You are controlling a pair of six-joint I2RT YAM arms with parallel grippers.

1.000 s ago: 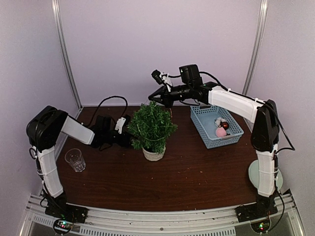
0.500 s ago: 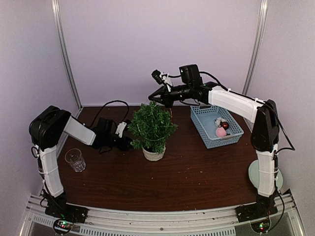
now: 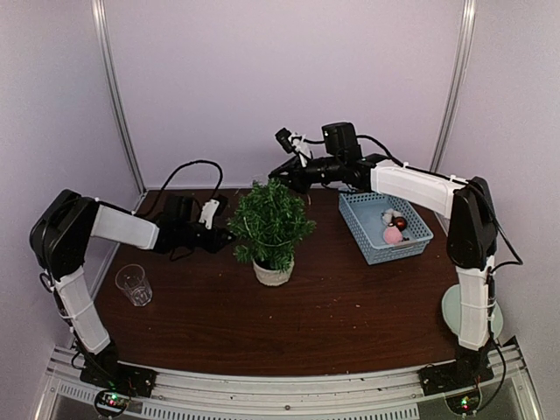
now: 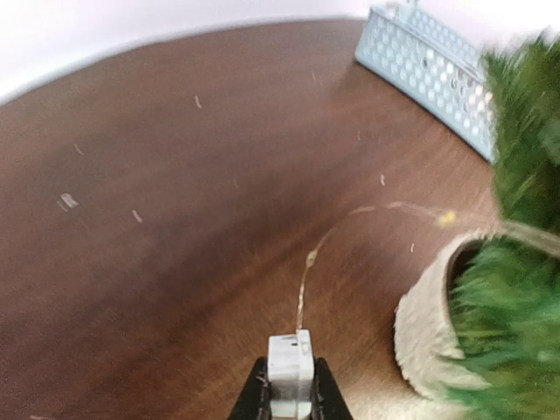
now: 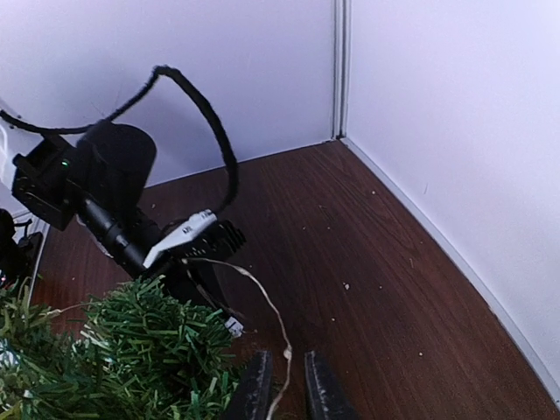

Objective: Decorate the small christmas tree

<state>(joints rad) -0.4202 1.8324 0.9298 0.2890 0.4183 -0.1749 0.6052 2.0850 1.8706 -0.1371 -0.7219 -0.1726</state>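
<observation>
The desk [image 3: 350, 306] carries the small christmas tree [image 3: 269, 223] near its middle, a little toward the far edge, unmoved since a second ago. The light-blue basket [image 3: 363, 241] sits by the far right corner. The left gripper [image 4: 289, 385], pinched on a small white piece [image 4: 290, 359] at the end of a wire [image 4: 302, 289], has risen slightly beside the tree. The right gripper [image 5: 285, 376], above the treetop, has edged right, its fingers opening around the wire. A glass [image 3: 133, 284] stands near the left edge.

Robot lab test cell on view: brown table [image 3: 350, 315] boxed in by plain pale wall panels [image 3: 289, 79], metal corner posts [image 3: 118, 105]; two robot arms [image 3: 411, 185] bolted to slotted metal rail [image 3: 289, 389], black cable [image 3: 194, 163] looped overhead.
</observation>
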